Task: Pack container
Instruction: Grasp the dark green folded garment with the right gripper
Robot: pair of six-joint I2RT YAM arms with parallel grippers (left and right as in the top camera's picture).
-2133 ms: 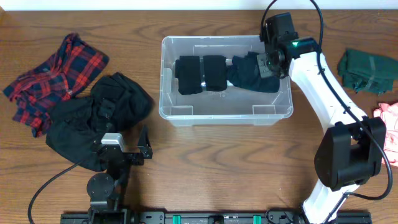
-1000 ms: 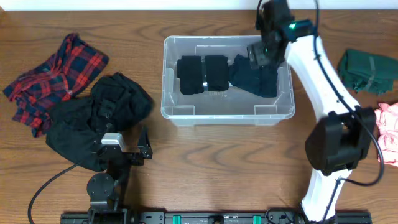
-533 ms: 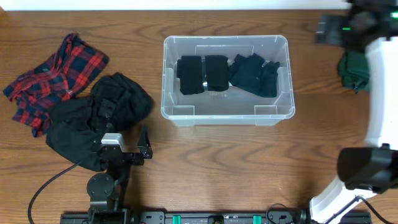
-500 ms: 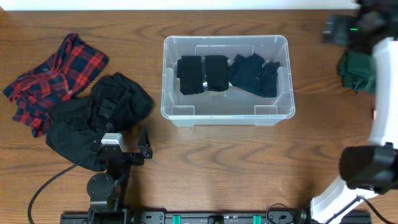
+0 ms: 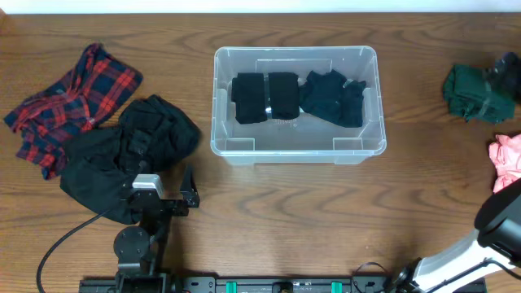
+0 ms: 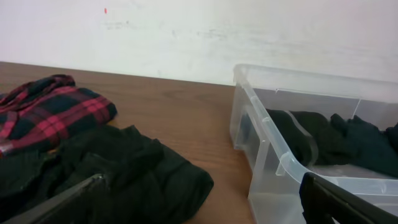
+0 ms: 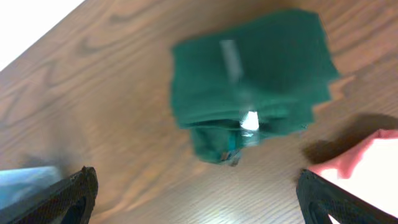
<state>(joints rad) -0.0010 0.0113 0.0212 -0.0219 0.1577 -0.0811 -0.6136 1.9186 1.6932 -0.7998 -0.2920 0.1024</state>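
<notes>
The container [image 5: 295, 51], a clear plastic bin with rounded corners and a thick rim, sits mid-table, close to the far edge. Inside it I see a grey-striped black folded bundle at its left end and a crumpled dark garment [image 5: 332, 99] at its right end. On the wood-grain table [image 5: 326, 220], a red-and-black plaid shirt [image 5: 69, 98] lies bunched near the left edge, and a soft black heap [image 5: 122, 155] touches it on the near side. My left claw [image 6: 199, 205] stands wide and holds nothing, well above the table beside that heap. My right claw [image 7: 199, 199] is also wide and empty, above a folded green cloth [image 7: 249, 74] by the right edge. A pink cloth [image 5: 506, 159] lies just nearer me.
</notes>
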